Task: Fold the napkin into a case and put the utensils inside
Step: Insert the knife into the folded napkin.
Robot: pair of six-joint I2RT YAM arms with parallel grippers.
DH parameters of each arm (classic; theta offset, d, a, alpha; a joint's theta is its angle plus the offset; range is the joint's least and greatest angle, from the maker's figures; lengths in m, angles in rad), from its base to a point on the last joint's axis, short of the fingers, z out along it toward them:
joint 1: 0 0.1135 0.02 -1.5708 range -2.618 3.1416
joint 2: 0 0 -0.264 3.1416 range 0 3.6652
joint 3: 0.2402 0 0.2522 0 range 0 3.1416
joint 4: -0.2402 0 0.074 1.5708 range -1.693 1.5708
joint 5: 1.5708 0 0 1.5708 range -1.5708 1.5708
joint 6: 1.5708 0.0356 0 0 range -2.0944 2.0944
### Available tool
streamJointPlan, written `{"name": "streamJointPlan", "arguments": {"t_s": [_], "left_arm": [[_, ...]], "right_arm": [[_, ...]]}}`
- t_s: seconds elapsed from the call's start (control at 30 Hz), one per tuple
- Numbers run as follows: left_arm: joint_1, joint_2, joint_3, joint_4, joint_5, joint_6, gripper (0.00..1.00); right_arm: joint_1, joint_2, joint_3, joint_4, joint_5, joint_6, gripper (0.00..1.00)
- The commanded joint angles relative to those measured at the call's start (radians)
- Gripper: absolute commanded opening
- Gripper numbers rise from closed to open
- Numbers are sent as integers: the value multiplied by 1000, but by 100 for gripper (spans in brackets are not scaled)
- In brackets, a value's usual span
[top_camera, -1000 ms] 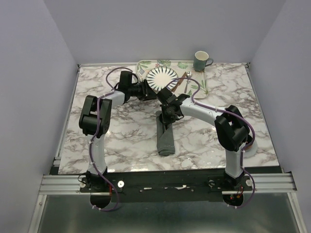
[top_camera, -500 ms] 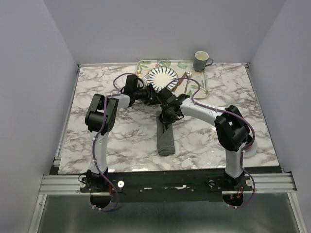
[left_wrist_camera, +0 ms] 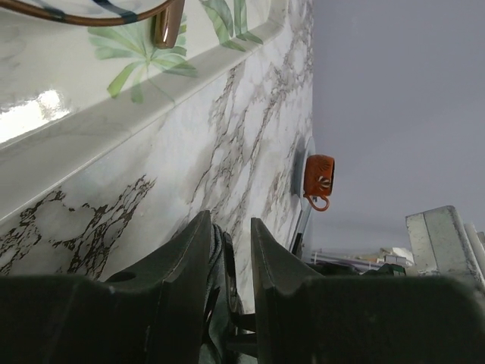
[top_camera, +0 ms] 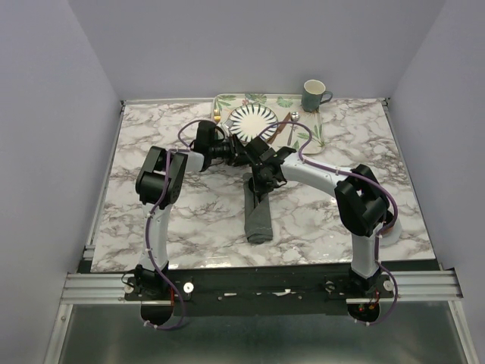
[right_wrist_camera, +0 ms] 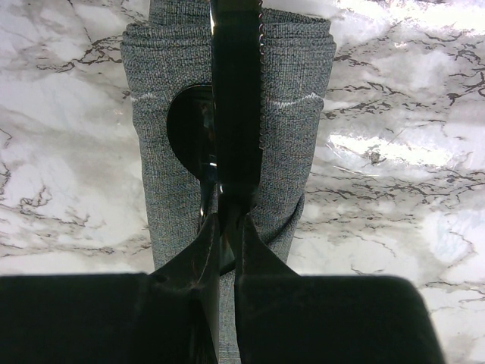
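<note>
Judging from how things lie, the folding is done: the napkin is already the case [top_camera: 258, 216], a long narrow grey pouch on the marble table [top_camera: 182, 220], its length running from 12 to 6 o'clock, at 6 o'clock of the striped plate [top_camera: 254, 121]; loading is the step in hand. The right gripper [right_wrist_camera: 227, 220] is clamped on a dark utensil [right_wrist_camera: 236, 91], slim and toothed along one edge, likely a knife; in the right wrist view it runs toward 12 o'clock along the middle of the case, across the pale stitched line; whether its tip is under the cloth or only lies on top cannot be told, and a rounded dark patch at its 9 o'clock side is the bowl of a black spoon. The left gripper [top_camera: 236, 150] hovers at 11 o'clock of the case's far end, near the plate's rim; its fingers [left_wrist_camera: 189, 250] stand a narrow gap apart with a dark utensil and the end of the case seen between them. Left to do, it seems: a gold fork [top_camera: 217, 114] lies at 9 o'clock of the plate and a silver spoon [top_camera: 294, 117] at 3 o'clock, both on the leaf-printed tray [top_camera: 314, 135], apart from the case; at least two utensils are at the case.
</note>
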Motion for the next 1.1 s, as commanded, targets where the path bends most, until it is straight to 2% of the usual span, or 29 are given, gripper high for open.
{"name": "streamJointPlan", "arguments": {"t_s": [0.0,0.27,0.33,0.47,0.5,0.7,0.77,0.83,1.07], "left_arm": [[-6,22,-23,48,33,-36,34],[-7,32,-31,89,53,-68,4],[-7,33,-37,100,56,-79,0],[-9,32,-56,134,59,-103,0],[-9,32,-63,135,57,-108,0],[-10,25,-91,192,56,-155,0],[-10,22,-97,213,53,-168,0],[-12,18,-103,220,53,-178,0],[-16,-4,-138,281,57,-221,0]], "right_arm": [[7,-24,-5,-6,-5,6,1],[7,-13,7,-9,-17,4,2],[7,-10,13,-10,-20,-2,9],[7,-13,21,-15,-17,-12,22],[9,-13,22,-16,-19,-16,29],[7,-24,45,-19,-23,-40,47],[9,-30,50,-23,-22,-48,48],[9,-34,54,-21,-23,-54,56],[1,-45,90,-27,-14,-98,58]]}}
